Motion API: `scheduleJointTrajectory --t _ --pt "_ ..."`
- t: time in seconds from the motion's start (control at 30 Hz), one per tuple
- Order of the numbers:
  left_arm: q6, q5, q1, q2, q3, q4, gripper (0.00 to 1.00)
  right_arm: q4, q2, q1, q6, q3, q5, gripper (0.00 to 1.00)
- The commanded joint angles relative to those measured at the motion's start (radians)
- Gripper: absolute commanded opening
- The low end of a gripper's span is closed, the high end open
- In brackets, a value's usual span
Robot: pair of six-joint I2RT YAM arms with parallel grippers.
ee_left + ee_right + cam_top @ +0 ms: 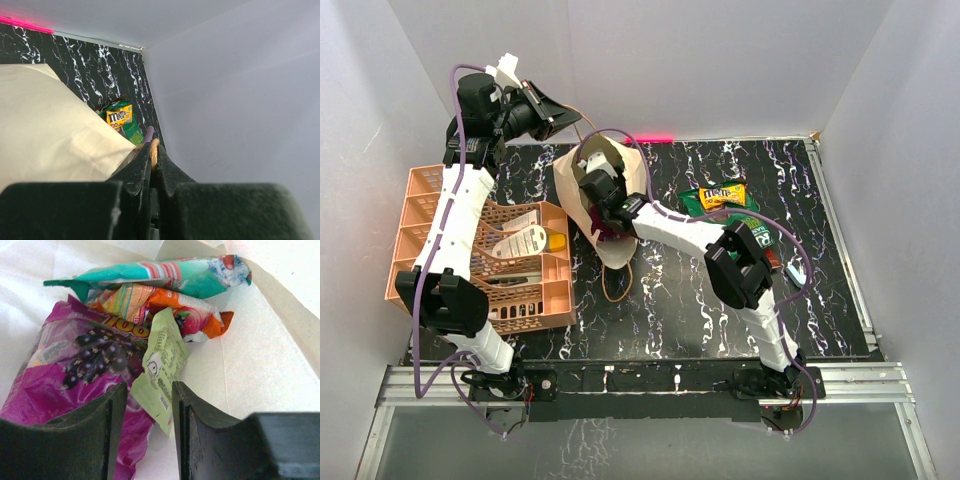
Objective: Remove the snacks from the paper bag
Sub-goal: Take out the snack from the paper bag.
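We read "m&m's" on the yellow label of the green packet [120,116] beside the paper bag [45,130]; "100", partly legible, on the magenta packet [65,375] inside it.

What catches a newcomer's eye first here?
The right arm's fingers sit inside the paper bag at table centre, open over a magenta grape packet and a pale green packet. The left fingers pinch the bag's handle; a green M&M's packet lies outside, right of the bag.

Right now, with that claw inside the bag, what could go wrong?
1. The right gripper stands open around a pale green packet, with the magenta packet alongside; closing could catch both.
2. The left gripper pinches only the thin handle; a slip could let the paper bag sag.
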Motion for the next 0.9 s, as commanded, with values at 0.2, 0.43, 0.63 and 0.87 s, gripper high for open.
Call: scheduleJointTrajectory --t 0.2,0.43,0.63,0.87 --pt "-0.007 0.019 0.006 -0.025 0.048 0.038 0.00 0.067 0.061 -0.018 -0.050 0.093 0.090 0.33" --pt "-0.004 0.016 0.007 -0.026 0.046 0.035 0.00 0.038 0.088 -0.017 -0.071 0.147 0.099 0.23" --pt "-0.002 0.015 0.007 -0.025 0.036 0.041 0.00 0.047 -0.004 0.020 -0.068 0.096 0.095 0.07" --pt "-0.011 0.012 0.007 -0.022 0.020 0.057 0.00 0.070 -0.195 0.118 -0.030 -0.052 0.035 0.07"
